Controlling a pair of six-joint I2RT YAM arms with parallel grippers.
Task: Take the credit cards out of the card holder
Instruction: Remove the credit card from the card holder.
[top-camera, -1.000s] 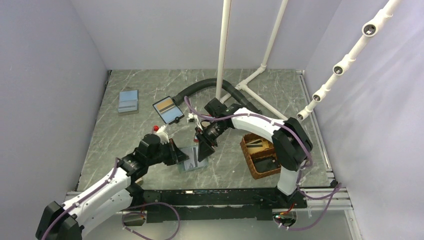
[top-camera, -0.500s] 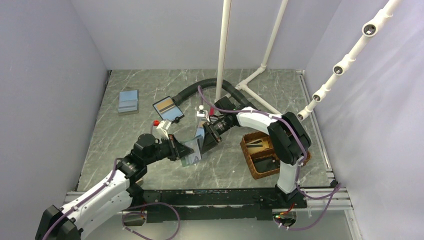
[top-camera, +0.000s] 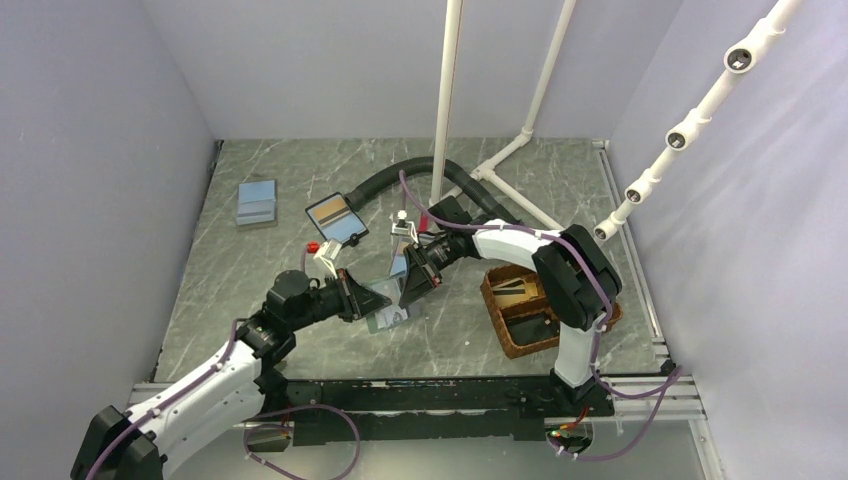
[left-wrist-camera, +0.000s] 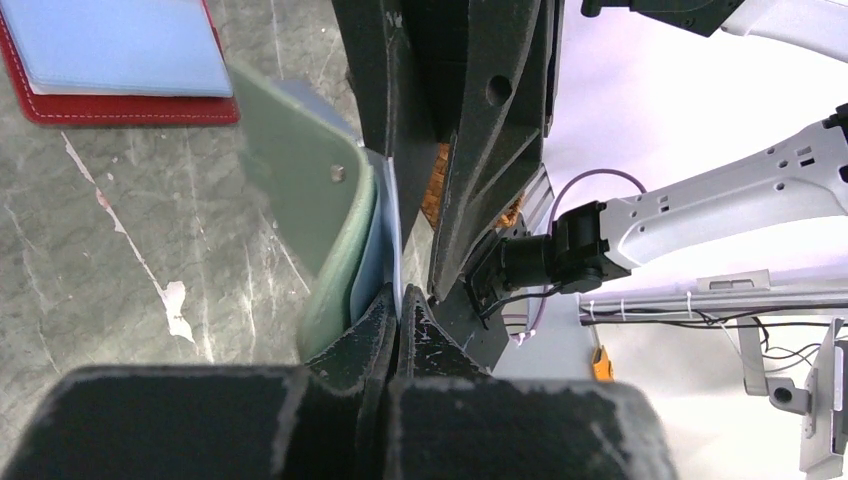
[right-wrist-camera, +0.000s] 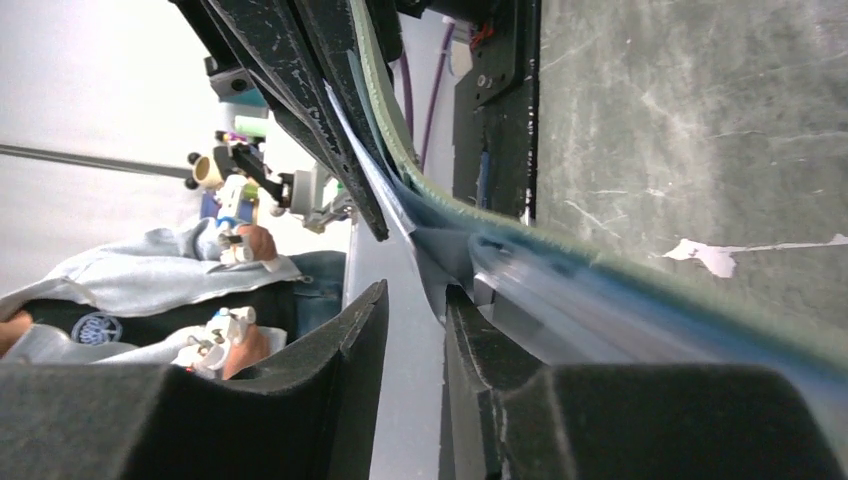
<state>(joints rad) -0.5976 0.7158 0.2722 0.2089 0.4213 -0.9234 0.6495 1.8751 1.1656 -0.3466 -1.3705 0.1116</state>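
Note:
The teal card holder (top-camera: 385, 305) is held tilted up off the table between both grippers. My left gripper (top-camera: 358, 297) is shut on its lower edge. In the left wrist view the left gripper (left-wrist-camera: 400, 300) pinches a thin pale blue sheet (left-wrist-camera: 391, 225) beside the green flap (left-wrist-camera: 300, 170). My right gripper (top-camera: 410, 285) is at the holder's upper right side. In the right wrist view the right gripper (right-wrist-camera: 415, 300) has its jaws a little apart. A pale card edge (right-wrist-camera: 380, 180) runs to the tip of one finger, with the green holder wall (right-wrist-camera: 420, 170) behind it.
A black-edged holder (top-camera: 336, 220) and a blue-grey stack (top-camera: 257, 203) lie at the back left. A red-edged holder (left-wrist-camera: 120, 60) shows in the left wrist view. A wicker basket (top-camera: 520, 310) stands on the right. White pipes (top-camera: 445, 100) and a black hose (top-camera: 400, 172) stand behind.
The holder has been raised from being held flatter above the table to tilted upright. The right gripper stayed beside it. Little has moved in the last half second.

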